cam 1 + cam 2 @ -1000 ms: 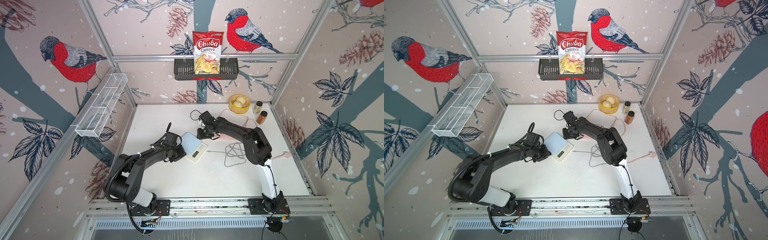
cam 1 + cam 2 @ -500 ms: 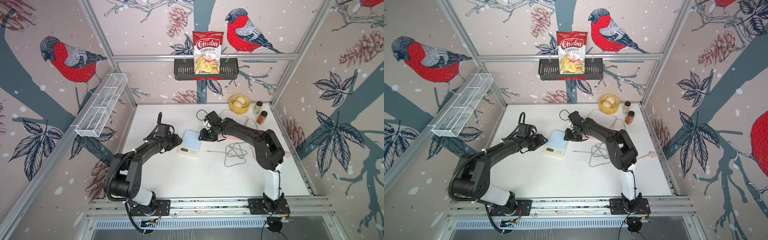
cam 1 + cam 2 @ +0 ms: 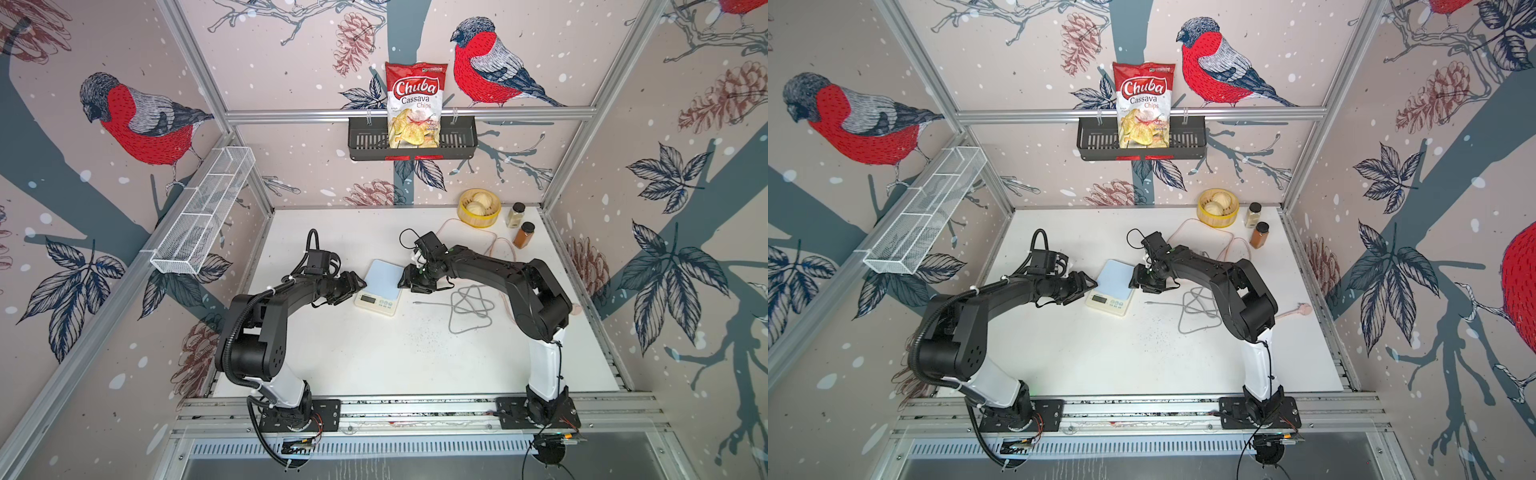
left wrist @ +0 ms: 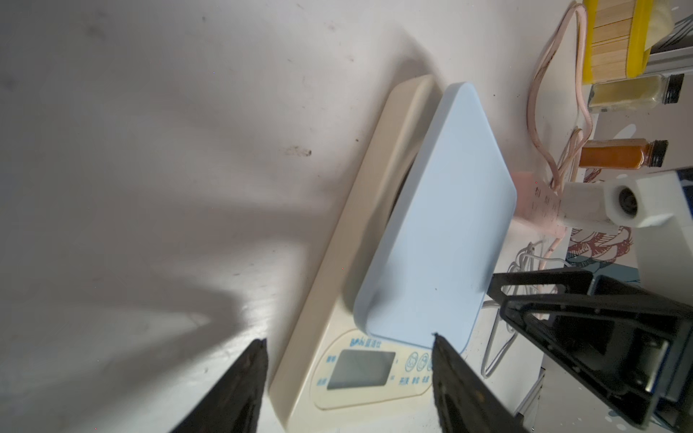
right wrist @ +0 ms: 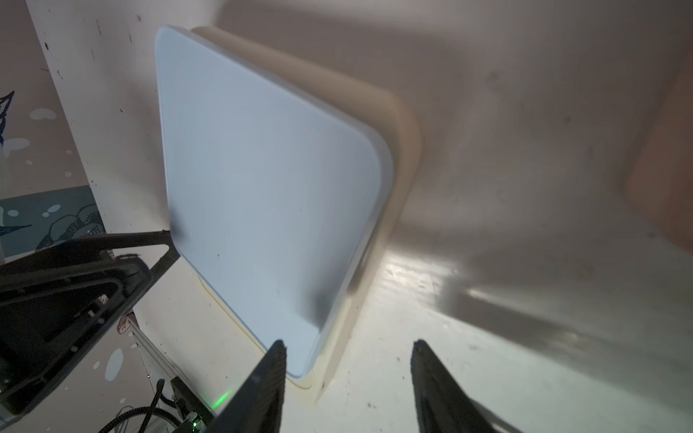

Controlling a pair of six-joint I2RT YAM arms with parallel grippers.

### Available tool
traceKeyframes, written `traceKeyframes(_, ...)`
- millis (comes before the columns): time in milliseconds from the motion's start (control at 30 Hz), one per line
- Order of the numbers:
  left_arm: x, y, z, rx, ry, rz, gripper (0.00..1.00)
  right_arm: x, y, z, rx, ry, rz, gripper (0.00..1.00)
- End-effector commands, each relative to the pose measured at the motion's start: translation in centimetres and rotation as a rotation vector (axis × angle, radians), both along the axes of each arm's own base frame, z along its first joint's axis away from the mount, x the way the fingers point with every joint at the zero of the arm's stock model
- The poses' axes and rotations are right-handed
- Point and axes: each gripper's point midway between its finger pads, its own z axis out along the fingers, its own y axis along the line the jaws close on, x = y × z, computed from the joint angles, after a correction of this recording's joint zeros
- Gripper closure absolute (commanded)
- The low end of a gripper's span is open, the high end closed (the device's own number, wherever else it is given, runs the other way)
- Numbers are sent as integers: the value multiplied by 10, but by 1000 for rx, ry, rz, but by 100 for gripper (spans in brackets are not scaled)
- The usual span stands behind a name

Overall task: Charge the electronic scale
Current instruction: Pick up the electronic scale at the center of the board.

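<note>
Top views both show us the electronic scale [image 3: 380,286] with the left gripper [image 3: 360,284] at its nine o'clock and the right gripper [image 3: 404,279] at three, both parted and empty.

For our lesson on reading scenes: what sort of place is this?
Probably a robot test booth staged like a kitchen: two black arms on a rail, aluminium-framed wallpapered walls, a chips bag and spice jars.

left arm [image 3: 299,291], right arm [image 3: 490,268]: matte black jointed links | lowest links: glossy white shells [image 3: 286,388] | bases: black plates [image 3: 328,415], small screws | wrist cameras: black boxes [image 3: 318,262] | cabling: black ribbed hose [image 3: 225,345] along left arm, thin black wires at wrists | left gripper [image 4: 348,338]: black tapered fingers [image 4: 240,390], frayed edges
</note>
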Motion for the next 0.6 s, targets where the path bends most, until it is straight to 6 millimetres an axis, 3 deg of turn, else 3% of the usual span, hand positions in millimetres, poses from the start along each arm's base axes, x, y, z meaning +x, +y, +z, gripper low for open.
traceKeyframes(0,-1,-10,6,-88,-19,-48,31,14,3,-10,-9,-4,-43,45)
traceKeyframes(267,-6,-7,1,-174,-5,-46,29,5,-20,-38,-12,58,-50,63)
traceKeyframes(567,-7,-16,-1,-248,7,-73,28,0,-44,-62,-7,108,-73,65)
